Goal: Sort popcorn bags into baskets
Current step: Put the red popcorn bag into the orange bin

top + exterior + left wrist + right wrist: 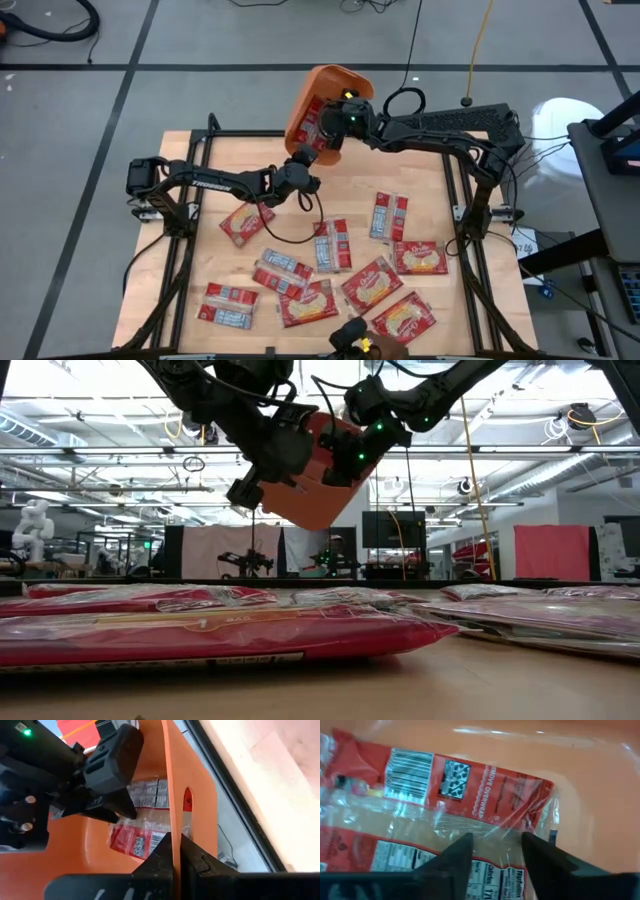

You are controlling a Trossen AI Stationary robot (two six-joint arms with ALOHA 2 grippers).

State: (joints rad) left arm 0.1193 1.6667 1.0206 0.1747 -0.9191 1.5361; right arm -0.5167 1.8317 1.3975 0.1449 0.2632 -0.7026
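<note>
Orange basket (322, 95) tilted off table at 12 o'clock, left gripper (175, 851) clamped on its rim; right gripper (496, 851), part-open and empty, directly above bagged packet (470, 785) inside.

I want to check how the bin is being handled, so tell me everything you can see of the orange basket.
The orange basket is a smooth plastic bin with rounded corners and a slot-shaped hole in one wall. It is lifted off the table and tilted, above the far edge. The left hand is shut on its rim, one finger on each side of the wall. The right hand reaches inside, fingers apart over the popcorn bags lying in it.
</note>
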